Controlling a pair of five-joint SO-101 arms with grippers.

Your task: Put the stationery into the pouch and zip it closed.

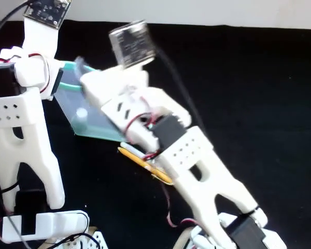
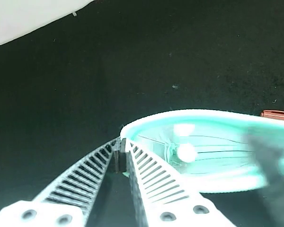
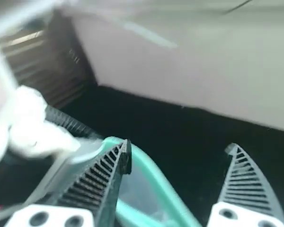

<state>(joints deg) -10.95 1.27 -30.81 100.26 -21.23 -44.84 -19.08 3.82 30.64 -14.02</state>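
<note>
- Table [image 1: 259,104]: black cloth, carries everything.
- Pouch [image 1: 88,122]: teal, translucent, mouth open, between the two arms; a small white item [image 2: 185,152] is inside.
- Left gripper [image 2: 121,150]: fingers pinched together on the pouch rim.
- Right gripper [image 3: 179,149]: fingers spread wide, one against the teal rim.
- Yellow pencil [image 1: 145,164]: on the table beside the pouch, under the right arm.
- Reddish pen [image 2: 277,114]: just beyond the pouch.

The worktop [image 1: 259,104] is free to pass on its right side, but the right arm [image 1: 197,155] lies slantwise over the pouch [image 1: 90,124] and the pens [image 1: 142,162], and the left arm [image 1: 20,124] closes the pouch's other end.
</note>
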